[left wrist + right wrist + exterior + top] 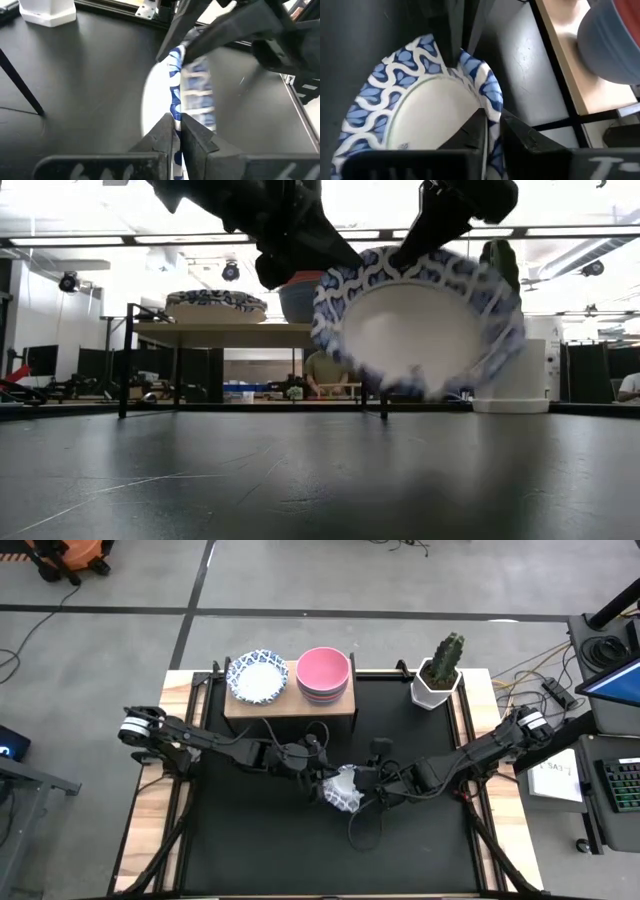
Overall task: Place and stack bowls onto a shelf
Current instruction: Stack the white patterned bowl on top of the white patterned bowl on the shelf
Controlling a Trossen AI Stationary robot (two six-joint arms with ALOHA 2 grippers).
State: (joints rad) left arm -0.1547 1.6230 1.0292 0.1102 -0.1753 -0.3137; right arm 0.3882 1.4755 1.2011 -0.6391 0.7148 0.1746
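A white bowl with a blue patterned rim (343, 789) hangs tilted on edge above the middle of the black mat (250, 840), pinched from both sides by two robot arms. The left end effector (176, 124) has its fingers nearly closed on the bowl's scalloped rim, and the right end effector (491, 123) clamps another part of the same rim between its own near-closed fingers. In the low view the bowl's white inside faces the camera, clear of the mat. Behind it, along the counter's (150, 840) far edge, the light-wood shelf (290, 702) carries another blue-rimmed bowl (257, 676) at its left end and, at its right end, a pink bowl (323, 669) topping a stack. A potted cactus (440, 671) stands off the shelf's right end, near the counter's far right corner.
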